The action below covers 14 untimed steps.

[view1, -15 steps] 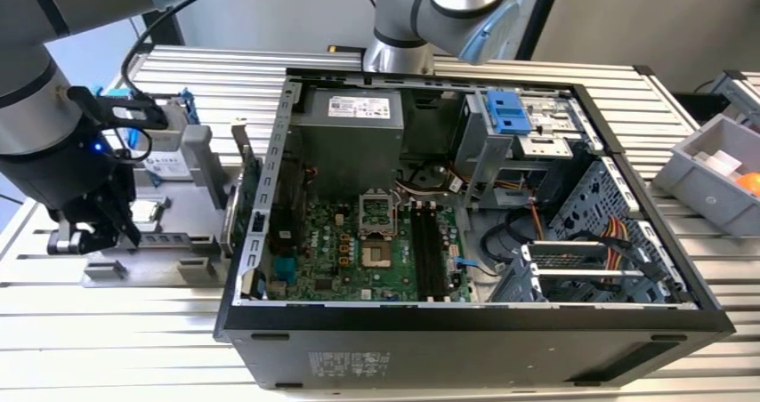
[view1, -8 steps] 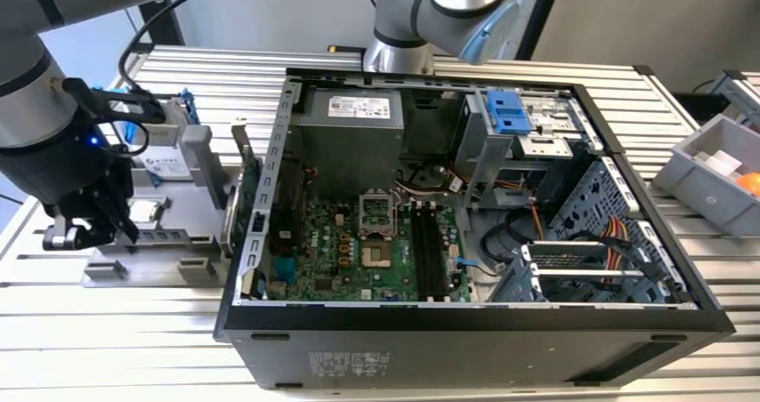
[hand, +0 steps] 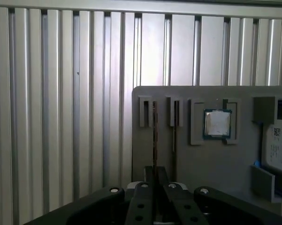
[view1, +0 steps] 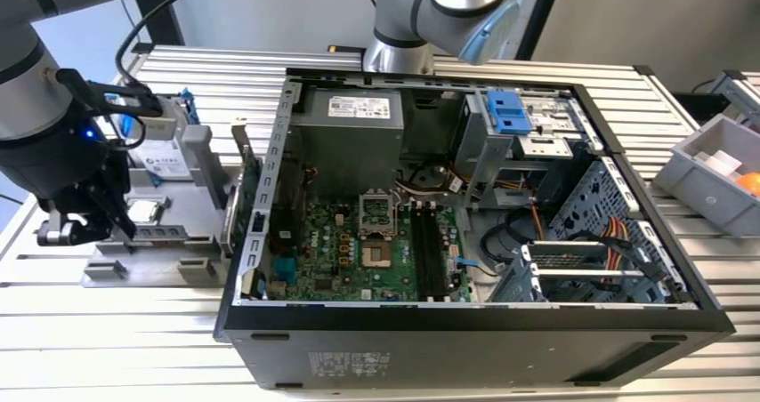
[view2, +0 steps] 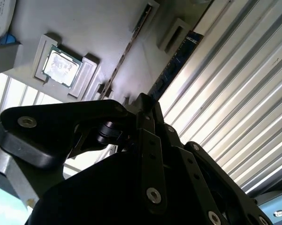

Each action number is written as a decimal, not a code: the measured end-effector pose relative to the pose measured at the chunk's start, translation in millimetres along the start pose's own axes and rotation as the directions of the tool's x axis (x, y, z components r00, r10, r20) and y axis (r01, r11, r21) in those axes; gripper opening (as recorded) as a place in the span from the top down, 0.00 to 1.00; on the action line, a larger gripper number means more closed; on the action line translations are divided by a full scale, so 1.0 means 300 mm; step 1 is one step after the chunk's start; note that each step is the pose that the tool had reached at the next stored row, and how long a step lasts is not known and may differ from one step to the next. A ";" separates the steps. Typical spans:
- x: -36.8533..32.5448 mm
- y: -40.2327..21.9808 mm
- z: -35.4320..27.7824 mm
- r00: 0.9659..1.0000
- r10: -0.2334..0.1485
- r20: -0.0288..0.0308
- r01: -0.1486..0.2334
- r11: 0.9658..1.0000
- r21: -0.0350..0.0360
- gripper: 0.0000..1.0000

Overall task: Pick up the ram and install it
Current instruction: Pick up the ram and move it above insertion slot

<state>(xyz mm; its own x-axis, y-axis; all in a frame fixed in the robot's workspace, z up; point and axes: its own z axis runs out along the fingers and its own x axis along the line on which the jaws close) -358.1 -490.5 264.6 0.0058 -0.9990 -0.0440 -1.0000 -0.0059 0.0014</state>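
Gripper [hand: 155, 171] fingers looked closed on the ram [hand: 155, 126], which stood on edge in a holder [hand: 216, 164] slot on the exterior view's left of the case [view1: 475, 349]. Likely light, stiff and fragile; best pinched at the board edges, not the chips.

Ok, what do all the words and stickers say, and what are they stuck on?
White label on the power supply: too small to read.
White label on the hard drive: blurred, most cannot be read.
Pale print on the outer wall of the computer case: too small to read.
A CE mark on the hard drive label can be read.
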 end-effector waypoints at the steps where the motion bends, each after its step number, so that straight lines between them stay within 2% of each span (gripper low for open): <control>1: 0.000 0.000 -0.003 1.000 0.000 0.000 0.000 1.000 0.000 1.00; 14: -0.002 0.000 -0.040 1.000 0.000 0.000 0.000 1.000 0.000 1.00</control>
<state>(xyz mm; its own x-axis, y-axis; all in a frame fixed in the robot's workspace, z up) -358.0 -490.5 276.5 0.0058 -0.9990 -0.0441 -1.0000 -0.0059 0.0013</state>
